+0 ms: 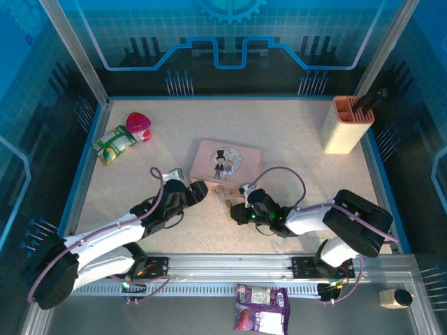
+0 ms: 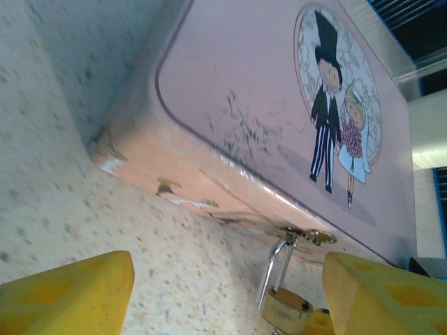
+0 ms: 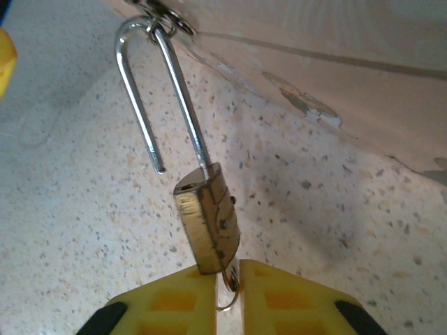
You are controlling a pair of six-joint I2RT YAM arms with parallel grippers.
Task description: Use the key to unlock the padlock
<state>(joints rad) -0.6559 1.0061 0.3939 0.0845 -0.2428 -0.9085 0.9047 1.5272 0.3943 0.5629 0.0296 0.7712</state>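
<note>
The small brass padlock hangs by its thin silver shackle from the hasp of the pink illustrated tin. One shackle leg is out of the body, so the lock stands open. My right gripper is shut on the key, whose tip sits in the padlock's underside; a small ring shows between the fingers. My left gripper is open just in front of the tin's front wall, with the padlock near its right finger. In the top view only the right gripper is at the padlock.
A beige holder stands at the back right. A green snack bag and a pink-red item lie at the back left. A purple packet lies off the table beyond the front rail.
</note>
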